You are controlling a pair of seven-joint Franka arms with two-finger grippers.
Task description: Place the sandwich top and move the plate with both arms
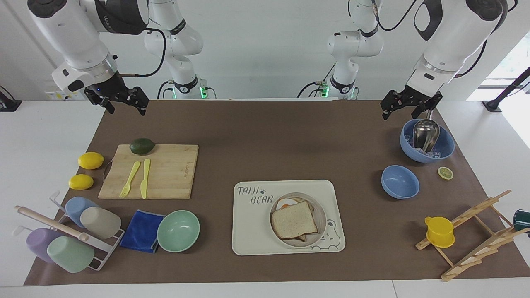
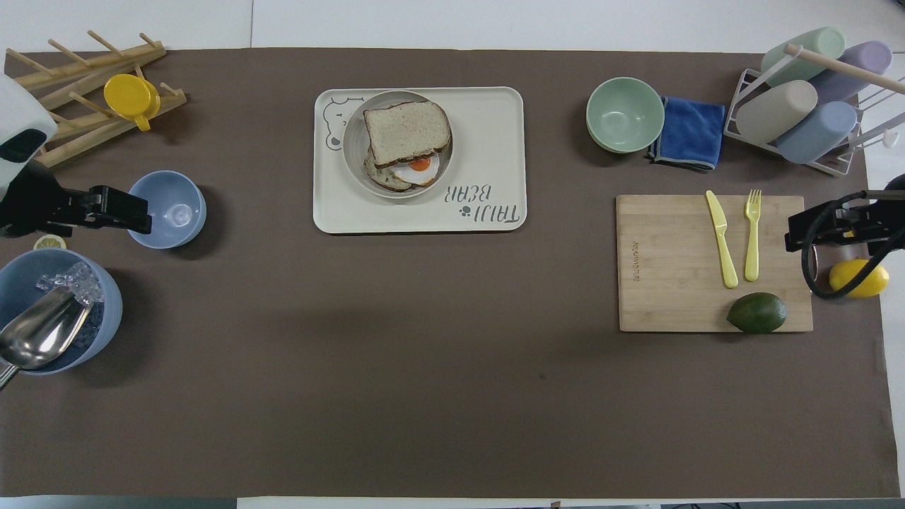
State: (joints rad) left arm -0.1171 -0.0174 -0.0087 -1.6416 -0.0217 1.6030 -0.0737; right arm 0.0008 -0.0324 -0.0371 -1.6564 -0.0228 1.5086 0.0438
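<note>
Left hand (image 1: 407,108) open, sandwich top (image 1: 294,220) on plate (image 1: 319,234)

White counter (image 1: 41,136) covered across its middle by a brown mat (image 1: 265,132). Plain white wall (image 1: 265,49) rises at the robots' end. Bright daylight enters from a window (image 1: 511,62) at the left arm's end, beside a black stand (image 1: 507,91).

scoop (image 1: 425,133): shiny metal | board (image 1: 151,171): wood (matt) | cloth (image 1: 142,236): fabric
</note>
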